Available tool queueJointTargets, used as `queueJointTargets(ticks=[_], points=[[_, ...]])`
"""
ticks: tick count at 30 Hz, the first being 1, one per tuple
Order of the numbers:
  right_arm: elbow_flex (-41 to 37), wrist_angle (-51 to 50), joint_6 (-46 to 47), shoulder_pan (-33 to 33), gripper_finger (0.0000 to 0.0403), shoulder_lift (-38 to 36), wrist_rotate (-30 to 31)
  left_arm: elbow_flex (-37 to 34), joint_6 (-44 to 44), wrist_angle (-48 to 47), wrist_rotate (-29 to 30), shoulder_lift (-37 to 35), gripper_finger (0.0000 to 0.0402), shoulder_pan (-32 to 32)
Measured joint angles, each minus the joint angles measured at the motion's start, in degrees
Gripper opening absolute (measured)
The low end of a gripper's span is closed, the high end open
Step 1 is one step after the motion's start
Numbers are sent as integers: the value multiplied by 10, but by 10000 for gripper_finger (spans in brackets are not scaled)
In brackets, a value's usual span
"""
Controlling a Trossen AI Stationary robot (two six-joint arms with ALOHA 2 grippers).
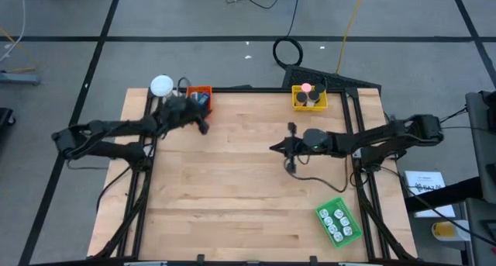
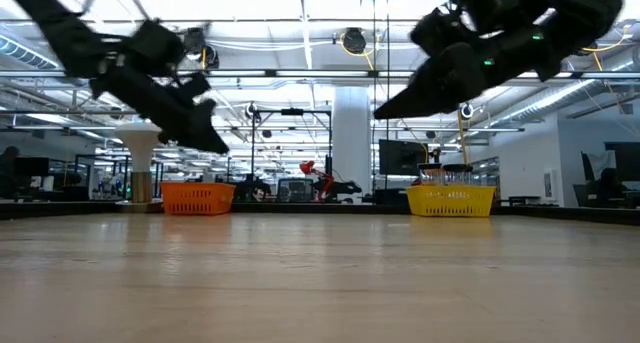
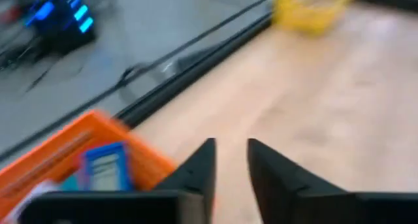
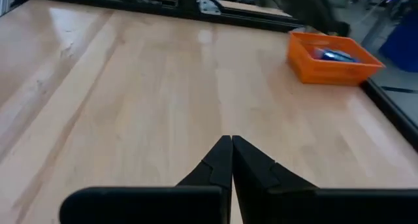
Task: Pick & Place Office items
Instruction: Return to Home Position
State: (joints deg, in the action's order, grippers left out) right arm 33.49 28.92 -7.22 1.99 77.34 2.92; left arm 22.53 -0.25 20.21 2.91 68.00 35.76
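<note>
My left gripper (image 1: pixel 203 126) hangs in the air at the near side of the orange tray (image 1: pixel 200 95), open and empty; its fingers (image 3: pixel 230 160) stand apart. The orange tray (image 3: pixel 72 165) holds blue little rectangles (image 3: pixel 104 166). My right gripper (image 1: pixel 273 148) is shut and empty above the middle of the table; its fingertips meet in the right wrist view (image 4: pixel 231 149). The yellow tray (image 1: pixel 308 98) holds a pink roll (image 1: pixel 307 88) and black discs. The green tray (image 1: pixel 339 222) holds several white round things with dark marks.
A white ball-topped object (image 1: pixel 161 85) stands at the far left corner beside the orange tray. A black frame runs along the table's far edge (image 1: pixel 256 88). Both arms hang well above the wooden tabletop (image 2: pixel 320 273) in the low view.
</note>
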Motion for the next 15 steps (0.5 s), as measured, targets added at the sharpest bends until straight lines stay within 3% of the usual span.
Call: queueJointTargets(ticks=[6,11,15], points=[[-101,4,4,40,0,-145,0,-119,32,142,-58,-105,8,-53],[-191,-10,7,79,0,-287,-9,-164,30,141,-82,-180,10,-76],[-253,-19,14,114,0,-408,-53,-189,37,143,-114,-229,3,-86]])
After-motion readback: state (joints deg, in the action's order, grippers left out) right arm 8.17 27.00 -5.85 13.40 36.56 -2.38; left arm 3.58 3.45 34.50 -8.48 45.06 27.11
